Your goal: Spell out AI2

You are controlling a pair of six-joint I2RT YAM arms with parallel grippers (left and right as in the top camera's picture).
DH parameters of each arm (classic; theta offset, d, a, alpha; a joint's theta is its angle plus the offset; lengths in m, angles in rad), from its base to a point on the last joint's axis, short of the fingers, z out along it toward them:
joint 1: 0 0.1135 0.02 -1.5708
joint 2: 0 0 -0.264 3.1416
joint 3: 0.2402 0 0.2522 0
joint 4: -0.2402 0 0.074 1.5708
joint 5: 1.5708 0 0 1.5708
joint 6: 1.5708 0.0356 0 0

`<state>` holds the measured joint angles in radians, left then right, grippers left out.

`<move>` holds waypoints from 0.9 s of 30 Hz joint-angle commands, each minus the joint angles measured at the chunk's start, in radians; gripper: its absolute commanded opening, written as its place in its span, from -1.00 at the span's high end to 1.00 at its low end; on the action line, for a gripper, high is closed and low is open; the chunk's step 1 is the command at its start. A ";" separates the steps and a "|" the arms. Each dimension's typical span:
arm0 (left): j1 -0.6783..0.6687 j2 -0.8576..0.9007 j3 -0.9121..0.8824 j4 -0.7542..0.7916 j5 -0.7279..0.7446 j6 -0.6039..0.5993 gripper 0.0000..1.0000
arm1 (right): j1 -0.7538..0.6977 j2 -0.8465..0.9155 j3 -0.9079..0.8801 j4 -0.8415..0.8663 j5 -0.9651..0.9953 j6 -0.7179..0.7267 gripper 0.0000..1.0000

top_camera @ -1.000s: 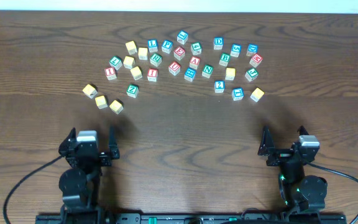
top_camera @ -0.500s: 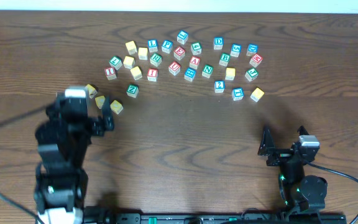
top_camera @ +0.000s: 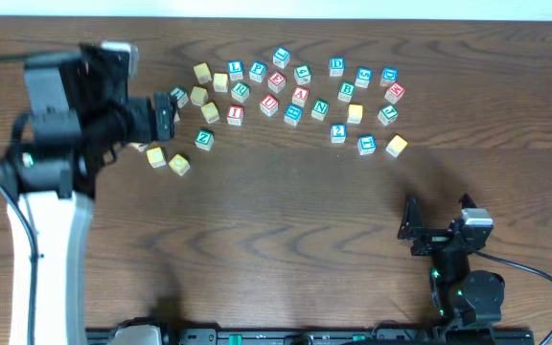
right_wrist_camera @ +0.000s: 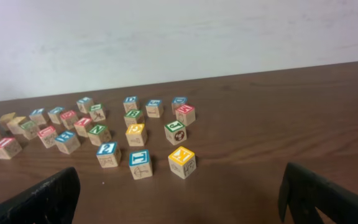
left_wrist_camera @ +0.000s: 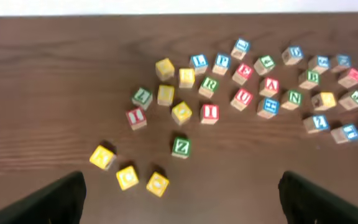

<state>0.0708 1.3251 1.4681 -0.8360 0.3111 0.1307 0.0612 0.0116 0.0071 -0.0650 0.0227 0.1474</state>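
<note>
The red "A" cube point(top_camera: 300, 95) sits in the middle of the scattered blocks and also shows in the left wrist view point(left_wrist_camera: 270, 86). The red "I" cube point(top_camera: 235, 113) lies left of it point(left_wrist_camera: 209, 112). The blue "2" cube point(top_camera: 338, 132) is at the cluster's near right point(left_wrist_camera: 317, 122) point(right_wrist_camera: 107, 149). My left gripper point(top_camera: 168, 115) hangs open and empty, high over the cluster's left end point(left_wrist_camera: 182, 205). My right gripper point(top_camera: 436, 222) is open and empty, resting near the front edge point(right_wrist_camera: 185, 199).
Many other lettered cubes lie in an arc across the far half of the table. Three yellow cubes point(left_wrist_camera: 127, 177) sit just ahead of the left fingers. A second red-faced cube point(left_wrist_camera: 135, 116) lies at the left. A yellow cube point(right_wrist_camera: 182, 160) is the one nearest the right gripper.
My left arm has risen from its rest at the front edge and swung forward over the left end of the blocks. The right arm and the blocks have not moved.
</note>
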 commanded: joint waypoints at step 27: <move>-0.004 0.270 0.269 -0.225 0.074 -0.072 -0.95 | -0.009 0.134 0.166 -0.037 -0.149 0.031 -0.99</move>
<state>0.0704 1.5997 1.7187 -1.0618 0.3691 0.0708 0.0608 0.0696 0.0616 -0.0895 -0.0437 0.1562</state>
